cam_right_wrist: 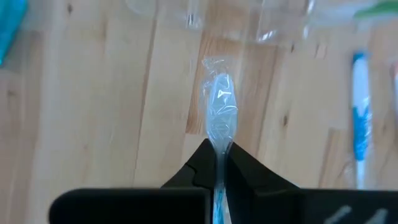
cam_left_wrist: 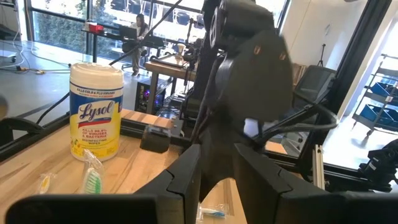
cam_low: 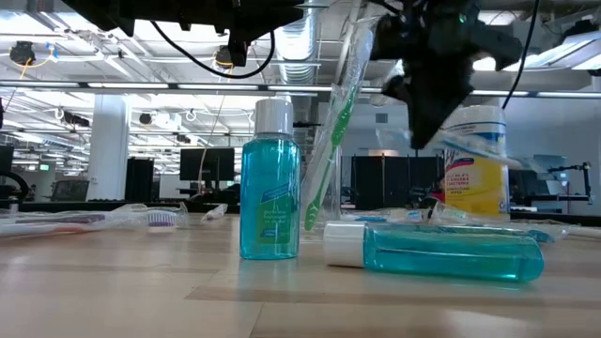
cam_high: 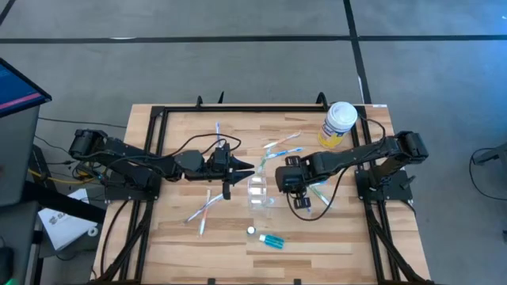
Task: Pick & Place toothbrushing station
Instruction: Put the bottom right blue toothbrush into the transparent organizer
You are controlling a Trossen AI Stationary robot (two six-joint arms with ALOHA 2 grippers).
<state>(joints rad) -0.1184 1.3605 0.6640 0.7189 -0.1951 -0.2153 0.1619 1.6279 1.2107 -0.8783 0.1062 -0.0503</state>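
Observation:
The clear tumbler [cam_high: 258, 191] stands mid-table between my two grippers; its rim shows in the right wrist view [cam_right_wrist: 249, 18]. My right gripper [cam_high: 283, 185] is just right of it, shut on a wrapped toothbrush [cam_right_wrist: 221, 106]. My left gripper [cam_high: 240, 168] is open and empty just left of the tumbler; its fingers show in the left wrist view [cam_left_wrist: 217, 186]. A green toothbrush [cam_low: 329, 141] stands tilted in the tumbler. Other toothbrushes lie on the table [cam_high: 207, 207], [cam_high: 282, 145]. One small blue white-capped tube stands upright [cam_low: 269, 178]; another lies on its side [cam_low: 441, 252]. My right gripper pinches the wrapped toothbrush between its two fingers, on the stem just behind the head [cam_right_wrist: 219, 149]. The fingers come from above, pointing down at the table. The wrapped head end [cam_right_wrist: 221, 99] sticks out past the fingertips, clear of the wood.
The yellow container with a white lid [cam_high: 338, 125] stands at the far right, also showing in the left wrist view [cam_left_wrist: 94, 112]. A black frame [cam_high: 238, 109] runs along the table's far edge. A loose green toothbrush [cam_left_wrist: 92, 180] lies near the container.

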